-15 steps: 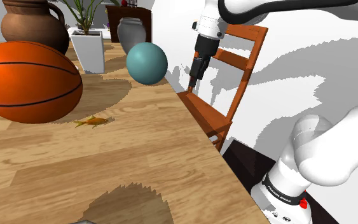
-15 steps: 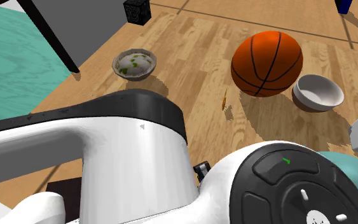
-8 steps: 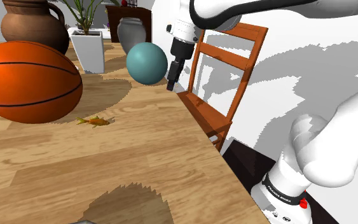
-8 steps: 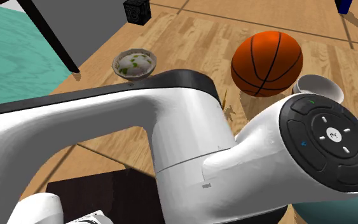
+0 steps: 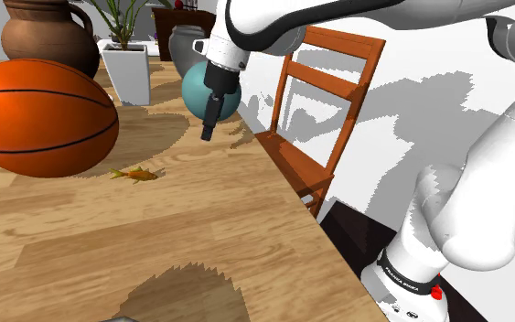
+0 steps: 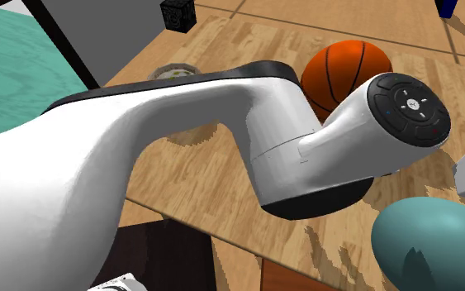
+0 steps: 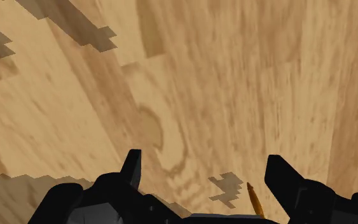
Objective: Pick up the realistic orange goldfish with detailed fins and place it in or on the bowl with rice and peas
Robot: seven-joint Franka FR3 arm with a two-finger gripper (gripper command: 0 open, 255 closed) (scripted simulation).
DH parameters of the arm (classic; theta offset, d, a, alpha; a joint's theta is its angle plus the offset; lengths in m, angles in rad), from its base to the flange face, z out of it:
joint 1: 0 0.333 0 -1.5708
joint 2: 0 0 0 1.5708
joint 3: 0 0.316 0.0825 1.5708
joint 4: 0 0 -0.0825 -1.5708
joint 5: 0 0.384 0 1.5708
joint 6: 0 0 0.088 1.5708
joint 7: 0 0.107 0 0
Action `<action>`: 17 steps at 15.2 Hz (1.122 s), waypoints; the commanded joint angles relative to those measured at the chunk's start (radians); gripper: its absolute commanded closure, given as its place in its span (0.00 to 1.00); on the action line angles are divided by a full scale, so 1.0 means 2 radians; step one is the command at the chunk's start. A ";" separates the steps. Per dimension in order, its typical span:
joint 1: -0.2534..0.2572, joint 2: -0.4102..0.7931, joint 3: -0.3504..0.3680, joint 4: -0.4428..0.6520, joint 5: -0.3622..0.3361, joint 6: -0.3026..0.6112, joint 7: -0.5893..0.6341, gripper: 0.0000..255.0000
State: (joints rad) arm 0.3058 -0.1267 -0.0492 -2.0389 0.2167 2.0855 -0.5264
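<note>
A small orange goldfish (image 5: 133, 174) lies flat on the wooden table (image 5: 200, 238), just in front of the basketball (image 5: 40, 117). My black gripper (image 5: 208, 131) hangs above the table, to the shoulder view's right of the fish and well apart from it, in front of the teal ball (image 5: 223, 87). In the wrist view the gripper (image 7: 206, 175) is open, its fingers (image 7: 131, 168) wide apart over bare wood. A sliver of the goldfish (image 7: 255, 200) shows low down beside one finger, untouched. The rim of the rice bowl (image 6: 175, 70) peeks out behind my arm.
A brown jug (image 5: 45, 37), a white plant pot (image 5: 127, 69) and a grey vase (image 5: 187, 46) stand at the back. A wooden chair (image 5: 324, 101) is beside the table's edge. In the second exterior view the basketball (image 6: 350, 58) and teal ball (image 6: 433, 244) flank my arm.
The arm has swung from beside the chair to the shoulder view's left, out over the table, and the gripper has come lower. The goldfish has not moved.
</note>
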 commanded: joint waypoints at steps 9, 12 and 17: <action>0.040 0.113 0.036 0.114 0.046 0.022 -0.098 0.00; 0.050 0.144 0.049 0.151 0.054 0.024 -0.123 0.00; 0.055 0.160 0.054 0.147 0.056 0.046 -0.127 0.00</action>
State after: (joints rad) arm 0.4135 0.1834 0.0562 -1.7455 0.3287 2.1670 -0.7803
